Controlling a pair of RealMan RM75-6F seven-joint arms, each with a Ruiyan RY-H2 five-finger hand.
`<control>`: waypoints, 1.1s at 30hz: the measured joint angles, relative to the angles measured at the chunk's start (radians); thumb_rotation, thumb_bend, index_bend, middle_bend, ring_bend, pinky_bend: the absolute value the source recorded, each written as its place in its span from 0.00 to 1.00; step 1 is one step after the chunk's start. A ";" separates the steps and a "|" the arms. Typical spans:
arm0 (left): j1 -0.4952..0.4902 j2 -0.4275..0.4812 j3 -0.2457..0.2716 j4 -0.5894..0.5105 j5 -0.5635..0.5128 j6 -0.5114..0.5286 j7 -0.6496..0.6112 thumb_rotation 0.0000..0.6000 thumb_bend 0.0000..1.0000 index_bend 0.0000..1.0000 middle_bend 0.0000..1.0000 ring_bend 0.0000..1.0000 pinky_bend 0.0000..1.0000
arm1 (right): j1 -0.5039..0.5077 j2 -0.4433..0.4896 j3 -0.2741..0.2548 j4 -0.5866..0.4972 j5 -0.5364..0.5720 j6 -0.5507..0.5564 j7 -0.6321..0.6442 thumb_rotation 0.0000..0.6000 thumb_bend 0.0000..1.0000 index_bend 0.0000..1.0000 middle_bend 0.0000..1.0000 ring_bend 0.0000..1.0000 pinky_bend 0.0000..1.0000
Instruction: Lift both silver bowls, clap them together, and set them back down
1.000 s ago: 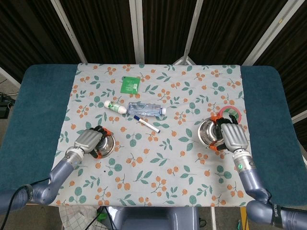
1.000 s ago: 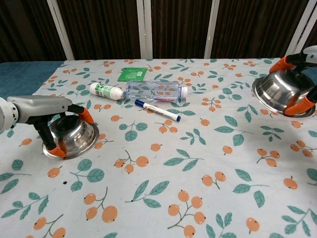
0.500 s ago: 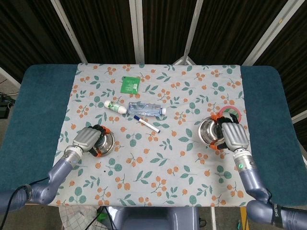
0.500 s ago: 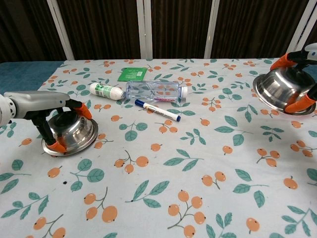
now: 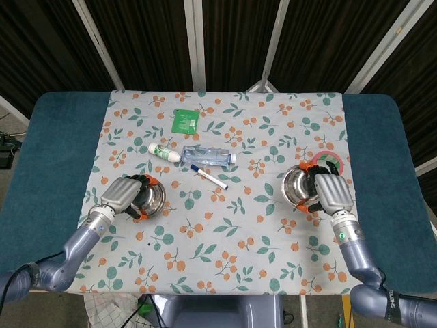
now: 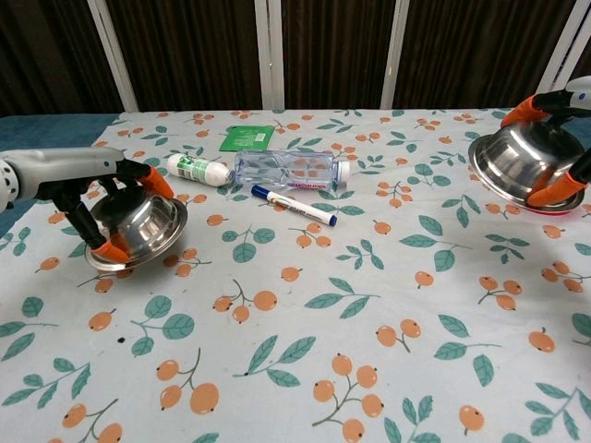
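Both bowls now off the cloth vs a second ago, when only the left one sat flat. Left hand (image 6: 78,185) has its fingers (image 6: 155,181) wrapped over the left silver bowl (image 6: 138,226), upside down, tilted, raised just above the bench (image 6: 305,369) near its left edge. Right hand (image 5: 332,193) grips the right silver bowl (image 6: 519,161) by the rim, also inverted and tilted, up at the right side over a red tape ring (image 5: 328,160). Between them, well apart from both: clear bottle (image 6: 286,170), white tube (image 6: 197,169), marker (image 6: 294,205), green packet (image 6: 247,138)
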 measured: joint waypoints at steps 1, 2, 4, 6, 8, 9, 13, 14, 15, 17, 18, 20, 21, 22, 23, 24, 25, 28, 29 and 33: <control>0.004 0.005 -0.008 -0.007 0.010 0.004 -0.031 1.00 0.07 0.36 0.27 0.17 0.29 | -0.001 0.001 0.002 -0.002 -0.006 0.001 0.008 1.00 0.11 0.37 0.21 0.27 0.07; 0.008 0.008 -0.015 -0.011 0.021 0.008 -0.058 1.00 0.07 0.36 0.27 0.17 0.29 | -0.002 0.001 0.005 -0.003 -0.012 0.003 0.016 1.00 0.11 0.38 0.21 0.27 0.07; 0.020 0.015 -0.032 -0.021 0.054 0.026 -0.130 1.00 0.07 0.37 0.27 0.17 0.29 | -0.005 0.002 0.012 -0.007 -0.030 0.005 0.046 1.00 0.11 0.38 0.21 0.27 0.08; 0.033 0.019 -0.048 -0.026 0.093 0.054 -0.199 1.00 0.07 0.37 0.26 0.16 0.29 | -0.009 0.001 0.019 -0.008 -0.051 0.007 0.082 1.00 0.11 0.38 0.21 0.27 0.08; 0.049 0.019 -0.066 -0.025 0.150 0.103 -0.285 1.00 0.07 0.38 0.26 0.16 0.29 | -0.013 0.000 0.028 -0.008 -0.079 0.006 0.138 1.00 0.11 0.38 0.21 0.27 0.08; 0.057 0.017 -0.073 -0.023 0.174 0.128 -0.322 1.00 0.07 0.38 0.26 0.16 0.29 | -0.015 0.000 0.032 -0.007 -0.092 0.005 0.166 1.00 0.11 0.38 0.21 0.27 0.08; 0.086 -0.004 -0.105 0.001 0.273 0.245 -0.498 1.00 0.07 0.38 0.26 0.16 0.29 | -0.020 -0.003 0.055 -0.002 -0.144 -0.018 0.318 1.00 0.11 0.39 0.21 0.27 0.08; 0.091 -0.011 -0.110 0.010 0.292 0.267 -0.534 1.00 0.07 0.38 0.26 0.16 0.29 | -0.020 -0.004 0.061 -0.002 -0.153 -0.027 0.356 1.00 0.11 0.39 0.21 0.27 0.08; 0.095 -0.019 -0.115 0.020 0.311 0.288 -0.571 1.00 0.07 0.39 0.25 0.16 0.29 | -0.020 -0.004 0.067 -0.001 -0.162 -0.037 0.396 1.00 0.11 0.39 0.21 0.27 0.08; 0.102 -0.043 -0.126 0.051 0.354 0.337 -0.647 1.00 0.07 0.39 0.25 0.16 0.29 | -0.018 -0.004 0.083 -0.001 -0.183 -0.065 0.496 1.00 0.11 0.40 0.21 0.27 0.08; 0.103 -0.056 -0.131 0.068 0.370 0.359 -0.673 1.00 0.07 0.39 0.25 0.16 0.29 | -0.017 -0.003 0.091 0.000 -0.193 -0.078 0.541 1.00 0.11 0.40 0.21 0.27 0.08; 0.105 -0.091 -0.139 0.111 0.399 0.402 -0.721 1.00 0.07 0.39 0.25 0.16 0.29 | -0.013 -0.004 0.109 0.001 -0.218 -0.107 0.651 1.00 0.11 0.40 0.21 0.27 0.08; 0.105 -0.106 -0.142 0.128 0.408 0.416 -0.742 1.00 0.07 0.39 0.25 0.16 0.29 | -0.011 -0.005 0.118 0.002 -0.229 -0.119 0.701 1.00 0.11 0.40 0.21 0.27 0.08; 0.104 -0.125 -0.145 0.147 0.418 0.428 -0.770 1.00 0.07 0.39 0.25 0.16 0.29 | -0.008 -0.007 0.132 0.005 -0.247 -0.139 0.783 1.00 0.11 0.40 0.21 0.27 0.08; 0.103 -0.137 -0.147 0.158 0.425 0.435 -0.792 1.00 0.07 0.39 0.25 0.16 0.29 | -0.006 -0.009 0.137 0.007 -0.254 -0.147 0.816 1.00 0.11 0.40 0.21 0.27 0.08; 0.101 -0.149 -0.148 0.167 0.431 0.441 -0.813 1.00 0.07 0.39 0.25 0.16 0.29 | -0.004 -0.012 0.145 0.010 -0.265 -0.158 0.864 1.00 0.11 0.40 0.21 0.27 0.08; 0.099 -0.165 -0.149 0.181 0.439 0.448 -0.841 1.00 0.07 0.39 0.25 0.16 0.29 | 0.002 -0.019 0.158 0.018 -0.283 -0.176 0.939 1.00 0.11 0.40 0.21 0.27 0.08; 0.093 -0.202 -0.147 0.226 0.456 0.463 -0.889 1.00 0.07 0.39 0.25 0.16 0.29 | 0.015 -0.040 0.178 0.046 -0.316 -0.205 1.051 1.00 0.11 0.41 0.21 0.27 0.08; 0.091 -0.213 -0.147 0.241 0.460 0.468 -0.900 1.00 0.07 0.39 0.25 0.16 0.30 | 0.019 -0.049 0.184 0.058 -0.326 -0.212 1.082 1.00 0.11 0.41 0.21 0.27 0.08; 0.084 -0.259 -0.148 0.295 0.471 0.493 -0.970 1.00 0.07 0.39 0.24 0.16 0.30 | 0.034 -0.085 0.201 0.102 -0.360 -0.227 1.193 1.00 0.11 0.42 0.21 0.27 0.08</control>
